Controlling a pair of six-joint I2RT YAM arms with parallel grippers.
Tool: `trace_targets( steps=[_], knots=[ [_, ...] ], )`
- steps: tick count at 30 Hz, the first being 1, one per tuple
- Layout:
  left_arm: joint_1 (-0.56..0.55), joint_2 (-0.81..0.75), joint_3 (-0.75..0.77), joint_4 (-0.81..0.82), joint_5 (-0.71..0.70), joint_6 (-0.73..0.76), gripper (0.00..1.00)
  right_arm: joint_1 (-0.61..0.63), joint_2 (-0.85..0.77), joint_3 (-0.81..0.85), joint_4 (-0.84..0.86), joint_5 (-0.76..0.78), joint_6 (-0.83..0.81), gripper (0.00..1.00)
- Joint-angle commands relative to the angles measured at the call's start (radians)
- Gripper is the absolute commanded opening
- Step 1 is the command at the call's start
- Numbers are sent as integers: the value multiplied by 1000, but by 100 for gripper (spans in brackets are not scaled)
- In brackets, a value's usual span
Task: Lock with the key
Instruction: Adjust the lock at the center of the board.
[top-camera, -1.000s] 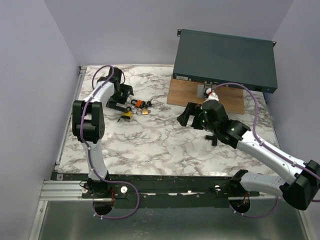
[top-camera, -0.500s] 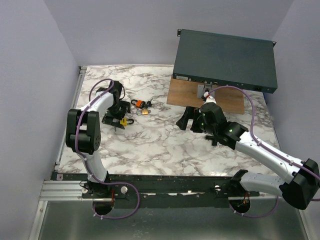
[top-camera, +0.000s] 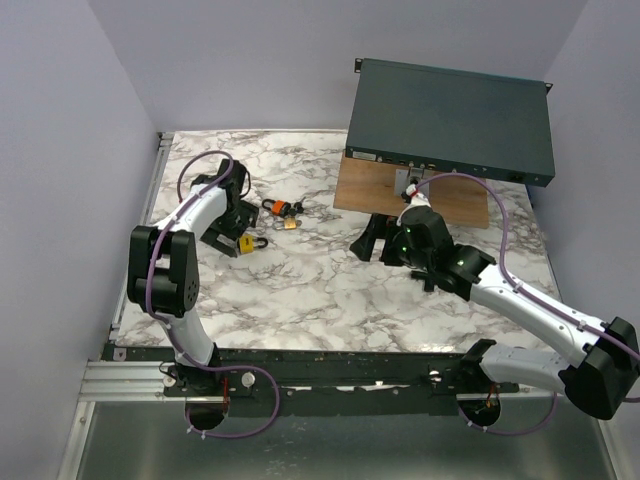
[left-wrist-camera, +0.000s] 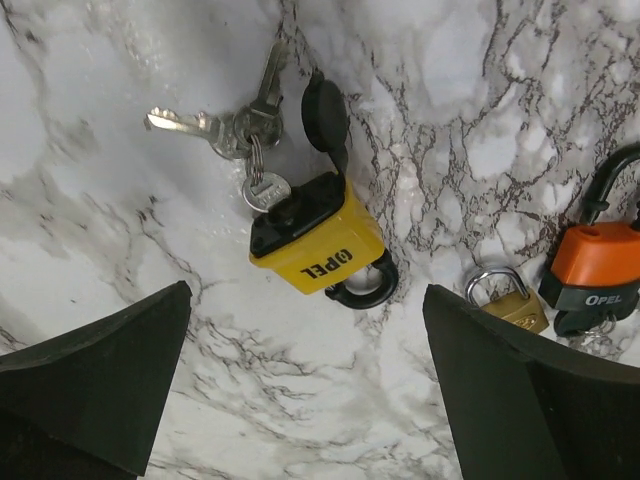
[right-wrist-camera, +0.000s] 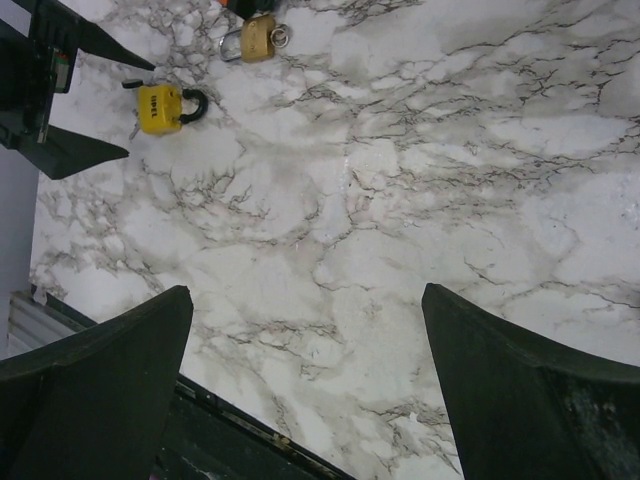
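A yellow padlock (left-wrist-camera: 315, 248) lies flat on the marble table (top-camera: 330, 290), its black shackle shut. A key (left-wrist-camera: 264, 189) sits in its keyhole, with two more keys on a ring (left-wrist-camera: 225, 125) beside it. My left gripper (left-wrist-camera: 305, 290) is open, hovering just over the lock with the fingers to either side, touching nothing. In the top view the lock (top-camera: 250, 243) lies at my left gripper (top-camera: 236, 234). My right gripper (top-camera: 370, 238) is open and empty over mid-table; its wrist view shows the yellow lock (right-wrist-camera: 160, 107) far off.
An orange padlock (left-wrist-camera: 598, 265) and a small brass padlock (left-wrist-camera: 505, 300) lie just right of the yellow one. A dark rack box (top-camera: 450, 120) on a wooden board (top-camera: 372, 190) stands at the back right. The table's near edge (right-wrist-camera: 240, 435) is below my right gripper.
My left gripper has drawn back toward the near left and now sits over the yellow padlock, which shifted slightly nearer. My right gripper has barely moved.
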Motion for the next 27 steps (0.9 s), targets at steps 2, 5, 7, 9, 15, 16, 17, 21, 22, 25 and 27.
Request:
trace_targets(
  steps=[2,5,7,9,15,16,17,21,22,25,27],
  knots=[
    [-1,15,-21,23,99,-310,98,3,19,16,17,-41,-20,100],
    [3,45,8,7,116,-398,98,2,10,11,1,-45,-20,100],
    [4,49,9,15,120,-446,96,3,0,9,-14,-44,-26,100],
    [6,55,13,3,120,-494,93,2,-10,4,-28,-36,-30,100],
    [18,53,-5,17,113,-574,87,2,-16,7,-54,-35,-46,100],
    [23,56,-4,19,114,-575,85,3,-16,7,-56,-37,-49,100],
    [26,63,3,9,117,-575,84,3,-16,4,-57,-36,-51,100],
    [37,72,-6,4,122,-578,78,2,-13,-5,-57,-40,-50,100],
    [38,73,-4,-1,119,-580,78,3,-13,-5,-57,-42,-49,100],
    [40,83,17,-9,112,-562,75,2,-16,-9,-57,-44,-44,100],
    [41,98,40,-46,114,-555,73,2,-20,-12,-54,-46,-41,100]
  ],
)
